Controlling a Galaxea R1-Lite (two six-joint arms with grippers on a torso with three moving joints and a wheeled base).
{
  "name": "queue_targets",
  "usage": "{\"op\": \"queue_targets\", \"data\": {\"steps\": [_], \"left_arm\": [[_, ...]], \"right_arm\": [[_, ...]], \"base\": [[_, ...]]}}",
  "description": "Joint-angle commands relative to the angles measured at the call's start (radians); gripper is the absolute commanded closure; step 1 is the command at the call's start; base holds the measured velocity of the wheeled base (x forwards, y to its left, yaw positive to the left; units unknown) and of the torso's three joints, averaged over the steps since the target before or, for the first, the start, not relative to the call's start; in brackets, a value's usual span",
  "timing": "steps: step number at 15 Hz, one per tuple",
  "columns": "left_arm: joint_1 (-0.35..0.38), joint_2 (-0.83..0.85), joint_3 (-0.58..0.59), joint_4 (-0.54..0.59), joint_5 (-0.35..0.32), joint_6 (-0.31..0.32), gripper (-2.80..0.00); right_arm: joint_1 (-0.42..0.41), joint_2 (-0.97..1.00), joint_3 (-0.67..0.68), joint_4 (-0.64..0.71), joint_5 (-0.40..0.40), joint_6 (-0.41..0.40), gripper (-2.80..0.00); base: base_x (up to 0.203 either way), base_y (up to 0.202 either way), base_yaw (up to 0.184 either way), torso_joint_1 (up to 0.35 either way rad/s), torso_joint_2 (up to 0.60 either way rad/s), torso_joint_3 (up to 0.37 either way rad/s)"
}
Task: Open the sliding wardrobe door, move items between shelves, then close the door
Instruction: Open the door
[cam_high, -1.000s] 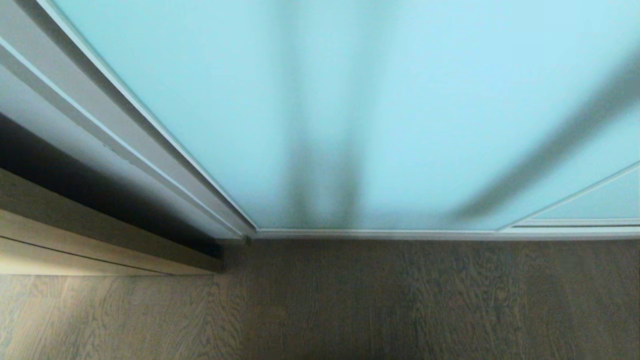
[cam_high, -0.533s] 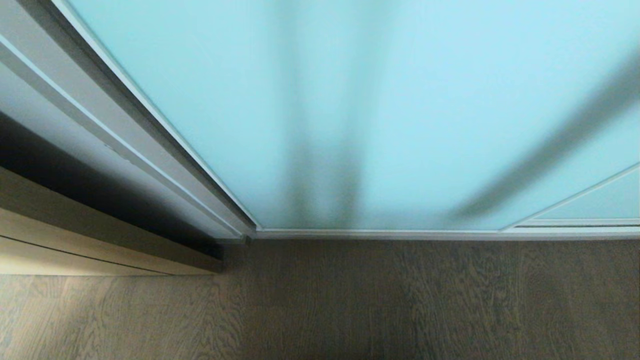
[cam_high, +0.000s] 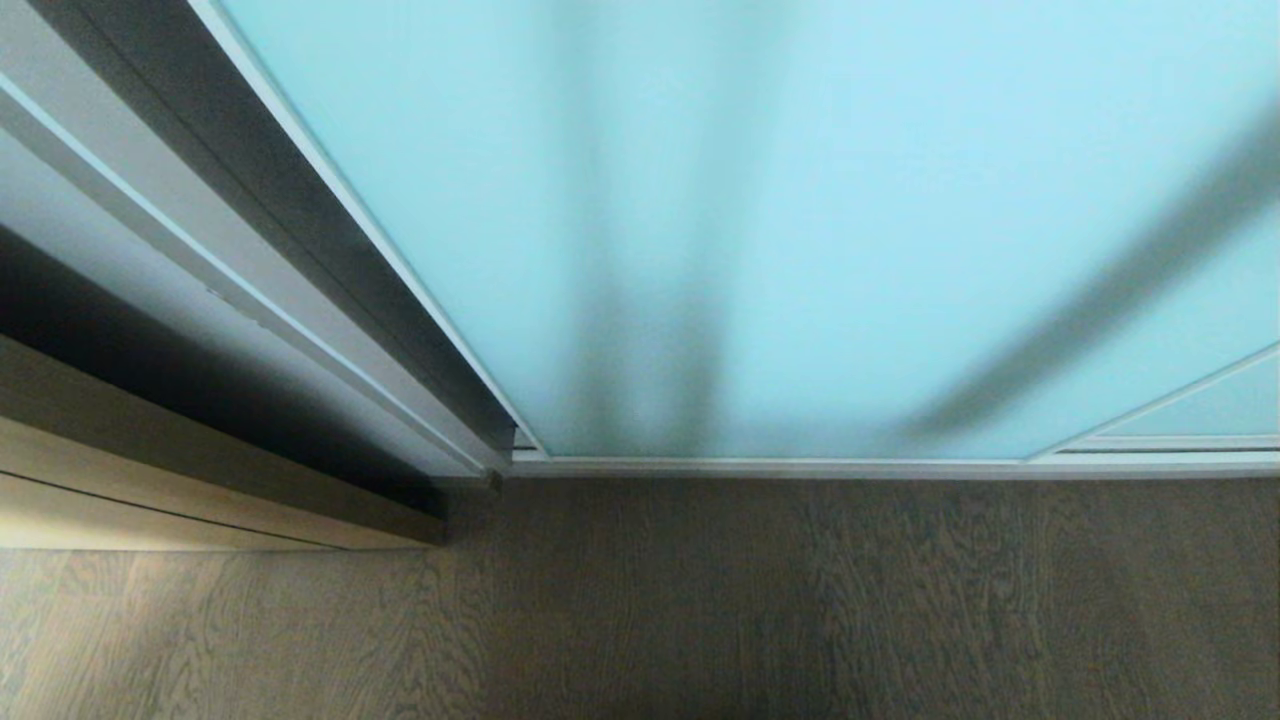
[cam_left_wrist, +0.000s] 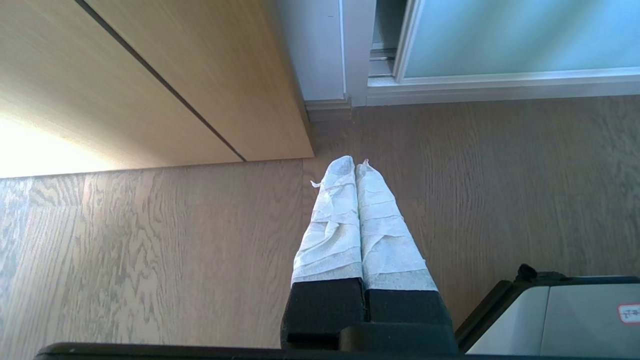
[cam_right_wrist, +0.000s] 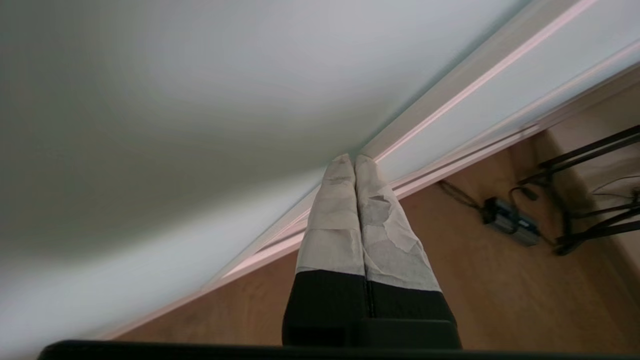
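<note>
Right gripper closed, tips at door edge; narrow dark gap beside frame. Left gripper closed, above floor. No readable writing.

Left gripper points downward, fingers pressed together; right gripper likewise closed, angled slightly downward.

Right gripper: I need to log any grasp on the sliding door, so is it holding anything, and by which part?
Nothing is held. The right gripper is shut, its taped tips against the sliding wardrobe door near the frame. The left gripper is shut and empty too.
</note>
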Motion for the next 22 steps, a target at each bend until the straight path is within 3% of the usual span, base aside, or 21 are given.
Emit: {"op": "queue_targets", "data": {"steps": [1, 8, 12, 16, 19, 22], "left_arm": [[0.000, 0.001, 0.002, 0.000, 0.000, 0.000, 0.00], [0.000, 0.000, 0.002, 0.000, 0.000, 0.000, 0.00], [0.000, 0.000, 0.002, 0.000, 0.000, 0.000, 0.00], [0.000, 0.000, 0.002, 0.000, 0.000, 0.000, 0.00], [0.000, 0.000, 0.002, 0.000, 0.000, 0.000, 0.00], [0.000, 0.000, 0.002, 0.000, 0.000, 0.000, 0.00]], "right_arm": [[-0.040, 0.023, 0.000, -0.054, 0.006, -0.001, 0.00], [-0.152, 0.002, -0.012, -0.067, 0.077, 0.002, 0.00], [-0.157, -0.131, 0.038, -0.046, 0.162, 0.002, 0.00], [-0.115, -0.286, 0.127, 0.092, 0.269, 0.006, 0.00], [-0.011, -0.380, 0.180, 0.214, 0.277, 0.038, 0.00], [-0.007, -0.432, 0.193, 0.239, 0.278, 0.061, 0.00]], "base": [[0.000, 0.000, 0.000, 0.000, 0.00, 0.000], [0.000, 0.000, 0.000, 0.000, 0.00, 0.000], [0.000, 0.000, 0.000, 0.000, 0.00, 0.000], [0.000, 0.000, 0.000, 0.000, 0.00, 0.000], [0.000, 0.000, 0.000, 0.000, 0.00, 0.000], [0.000, 0.000, 0.000, 0.000, 0.00, 0.000]]}}
